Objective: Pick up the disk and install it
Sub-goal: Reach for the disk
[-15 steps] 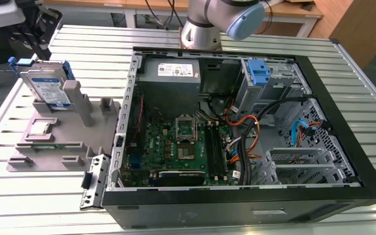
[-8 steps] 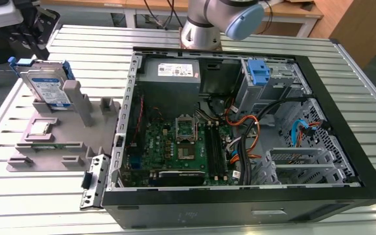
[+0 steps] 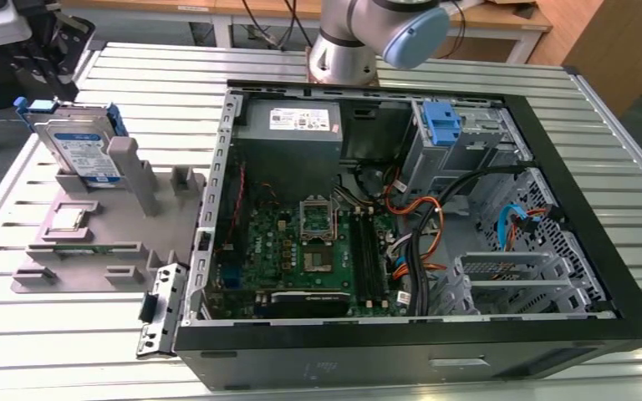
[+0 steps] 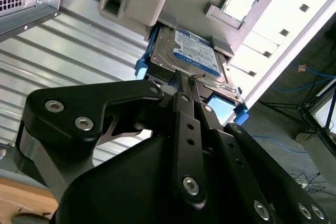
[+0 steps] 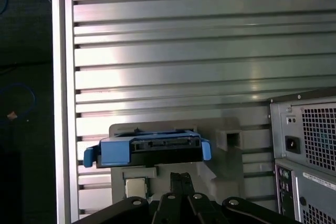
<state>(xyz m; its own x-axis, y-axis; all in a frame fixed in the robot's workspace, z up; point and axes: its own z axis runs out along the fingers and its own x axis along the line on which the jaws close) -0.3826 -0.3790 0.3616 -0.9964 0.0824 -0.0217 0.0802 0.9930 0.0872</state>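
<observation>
Got the gripper (image 5: 181, 177) pinched closed, nothing in it. Hovering near the disk (image 5: 149, 149), upright in its grey stand (image 3: 170, 221).

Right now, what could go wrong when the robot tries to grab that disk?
1. The gripper looks shut, so it might bump the disk instead of straddling it.
2. The disk stands upright in a grey holder; a crooked pull could jam it.
3. Loose cables lie inside the computer case and might snag it.

The disk (image 3: 80, 152) stands in a fixture (image 3: 89, 261) at the exterior view's left of the computer case (image 3: 410, 344).
</observation>
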